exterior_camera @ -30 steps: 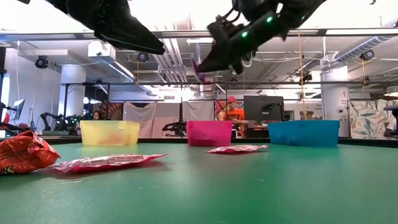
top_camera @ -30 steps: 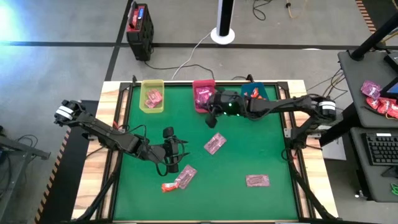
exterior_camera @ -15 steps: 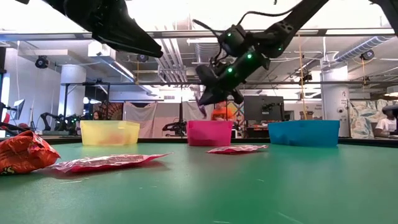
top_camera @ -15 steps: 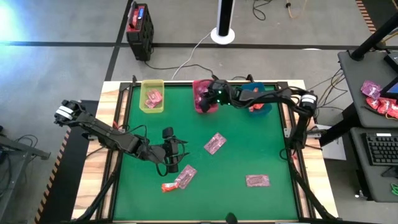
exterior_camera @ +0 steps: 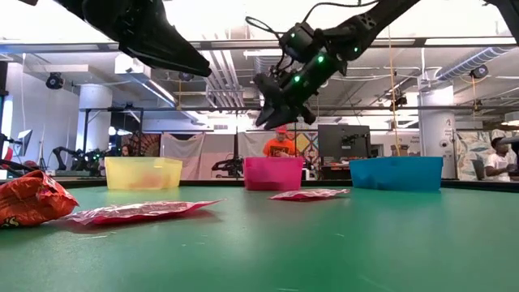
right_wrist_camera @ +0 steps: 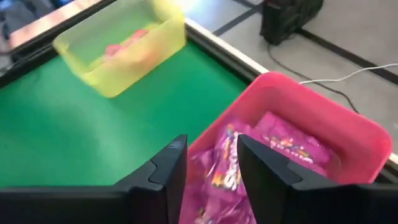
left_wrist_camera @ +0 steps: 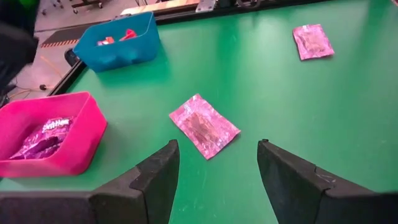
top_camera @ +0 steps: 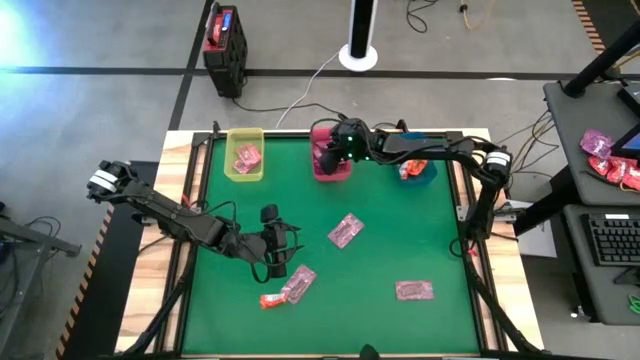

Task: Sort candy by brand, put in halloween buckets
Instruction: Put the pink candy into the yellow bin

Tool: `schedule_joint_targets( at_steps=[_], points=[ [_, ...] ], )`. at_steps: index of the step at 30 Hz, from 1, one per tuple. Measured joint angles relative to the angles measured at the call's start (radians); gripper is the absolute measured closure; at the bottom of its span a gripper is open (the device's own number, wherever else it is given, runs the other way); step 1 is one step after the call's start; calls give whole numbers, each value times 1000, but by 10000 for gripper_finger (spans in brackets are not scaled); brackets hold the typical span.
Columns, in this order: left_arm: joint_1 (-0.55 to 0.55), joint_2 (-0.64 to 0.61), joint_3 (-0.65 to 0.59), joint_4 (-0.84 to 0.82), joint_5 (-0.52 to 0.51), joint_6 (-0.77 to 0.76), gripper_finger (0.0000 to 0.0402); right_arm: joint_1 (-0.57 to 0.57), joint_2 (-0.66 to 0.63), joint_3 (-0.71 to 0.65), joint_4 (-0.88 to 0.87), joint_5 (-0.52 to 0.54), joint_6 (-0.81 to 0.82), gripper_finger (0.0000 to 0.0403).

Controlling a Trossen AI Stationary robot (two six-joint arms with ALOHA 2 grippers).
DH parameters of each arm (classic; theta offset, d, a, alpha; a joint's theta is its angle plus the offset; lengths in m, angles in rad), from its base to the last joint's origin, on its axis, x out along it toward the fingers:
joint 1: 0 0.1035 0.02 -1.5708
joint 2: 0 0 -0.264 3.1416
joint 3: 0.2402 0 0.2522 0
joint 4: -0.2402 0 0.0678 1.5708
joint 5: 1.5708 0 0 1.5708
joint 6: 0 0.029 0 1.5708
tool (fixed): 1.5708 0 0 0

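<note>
My right gripper (top_camera: pixel 334 143) hangs open over the pink-red bin (top_camera: pixel 322 168) at the table's far edge. Magenta packets (right_wrist_camera: pixel 227 171) lie in that bin under its fingers. The yellow-green bin (top_camera: pixel 245 155) holds pink candy, and the blue-teal bin (top_camera: pixel 420 172) holds orange-red pieces. My left gripper (top_camera: pixel 285 245) is open and waits above the green mat, left of a pale pink packet (left_wrist_camera: pixel 203 125). Another pale pink packet (top_camera: pixel 298 283) and an orange-red one (top_camera: pixel 270 299) lie flat near it. A third pale pink packet (top_camera: pixel 413 290) lies toward the near right.
A black-and-red box (top_camera: pixel 225 38) and a white post base (top_camera: pixel 358 52) stand on the floor beyond the far edge. A side table with more candy (top_camera: pixel 610 160) stands to the right. People (exterior_camera: pixel 280 147) show in the room behind. Open green mat lies between the packets.
My right gripper has moved toward the far edge, from above the mat in front of the bins to over the pink-red bin. The magenta packet that hung below its fingers no longer hangs there.
</note>
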Motion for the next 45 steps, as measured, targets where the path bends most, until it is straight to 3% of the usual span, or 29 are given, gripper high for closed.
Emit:
schedule_joint_targets(
  at_steps=[8,11,16,24,36,45],
  points=[
    [0,-3,0,-79,1,-33,202,96,-70,9,-323,-252,-194,266],
    [-7,-32,25,-239,-26,-91,202,166,-82,9,-443,-291,-320,271],
    [-17,-84,95,-430,-113,-143,202,293,-63,-7,-501,-273,-470,277],
    [-18,-138,105,-432,-153,-37,202,437,7,-14,-481,-104,-513,254],
    [-17,-220,105,-442,-236,32,202,465,100,-12,-498,-96,-447,200],
    [-17,-219,105,-473,-235,24,202,465,101,-21,-534,-94,-448,195]
  ],
)
